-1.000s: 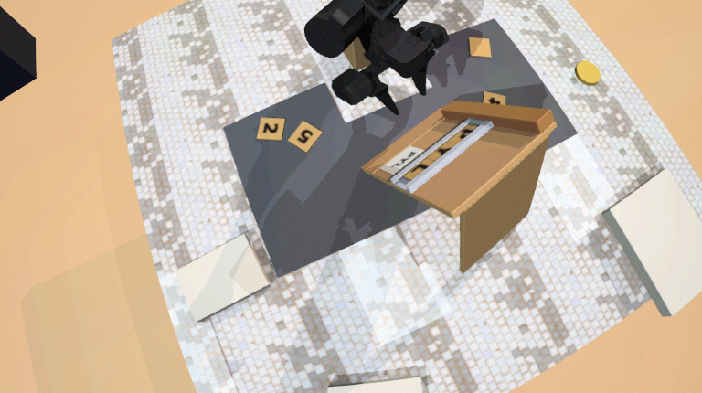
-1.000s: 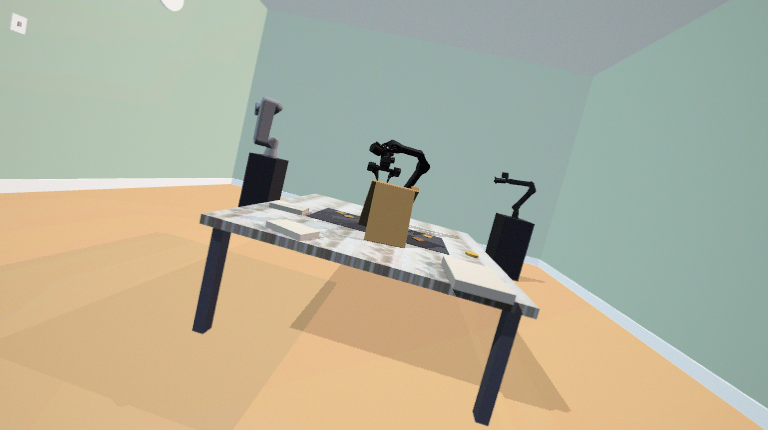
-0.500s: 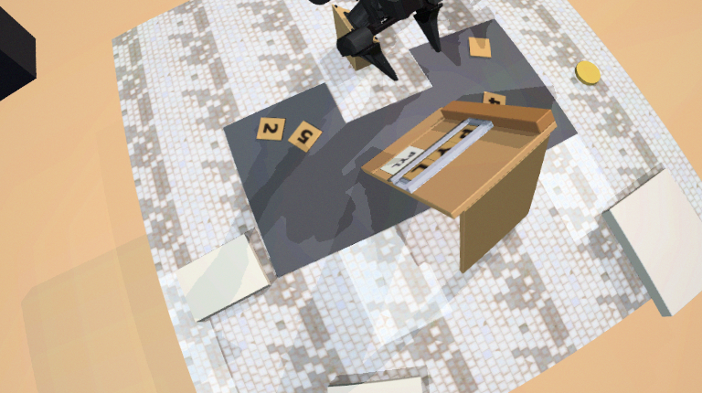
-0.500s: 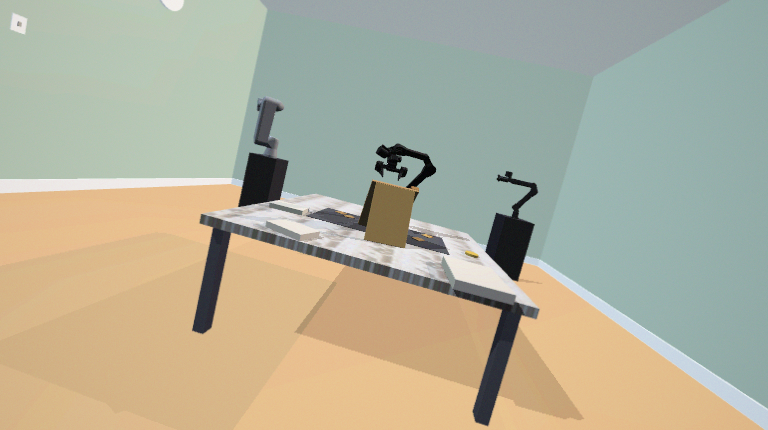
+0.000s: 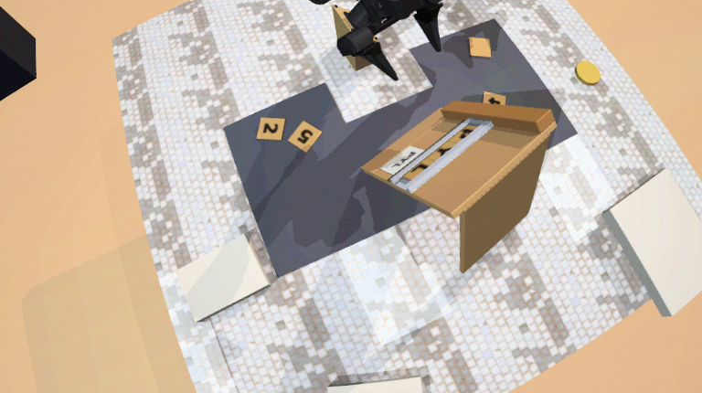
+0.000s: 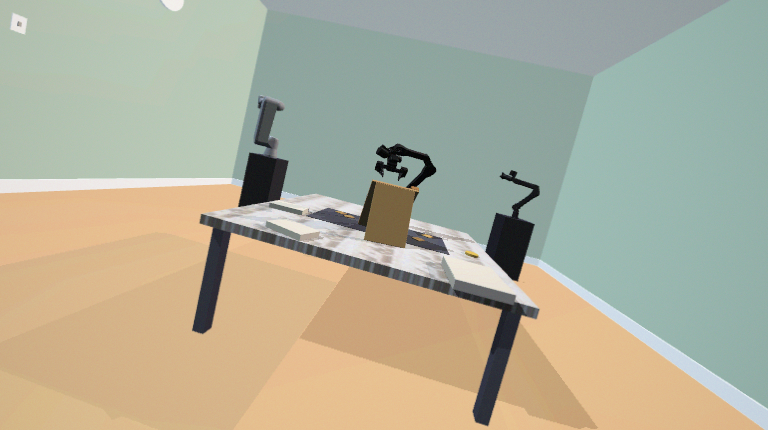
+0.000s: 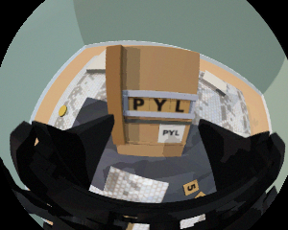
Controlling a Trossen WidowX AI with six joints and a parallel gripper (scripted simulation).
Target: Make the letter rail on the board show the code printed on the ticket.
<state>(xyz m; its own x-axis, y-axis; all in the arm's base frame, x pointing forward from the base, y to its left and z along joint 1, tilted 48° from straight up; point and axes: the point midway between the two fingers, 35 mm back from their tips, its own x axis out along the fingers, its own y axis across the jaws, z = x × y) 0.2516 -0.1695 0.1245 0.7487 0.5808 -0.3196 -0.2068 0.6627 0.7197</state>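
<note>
The sloped wooden board (image 5: 481, 166) (image 7: 163, 67) carries the pale rail (image 5: 449, 156) (image 7: 158, 115). In the wrist view the rail reads P, Y, L from left to right: the P tile (image 5: 465, 133) (image 7: 138, 104) is by the closed left end, the Y tile (image 5: 441, 151) (image 7: 159, 104) in the middle, the L tile (image 5: 421, 167) (image 7: 180, 105) nearest the open right end. They sit in one row with no clear gaps. The ticket (image 5: 400, 160) (image 7: 171, 133) below reads PYL. My gripper (image 5: 417, 64) (image 6: 390, 177) (image 7: 157, 121) is wide open and empty, in the air away from the rail.
A 2 tile (image 5: 271, 128) and a 5 tile (image 5: 304, 135) (image 7: 191, 187) lie on the dark mat (image 5: 310, 202). A 4 tile (image 5: 494, 99) and an unmarked-looking tile (image 5: 480, 47) lie beyond the board. A yellow disc (image 5: 587, 72) (image 7: 62, 110) and pale slabs (image 5: 222, 277) (image 5: 657, 238) are farther out.
</note>
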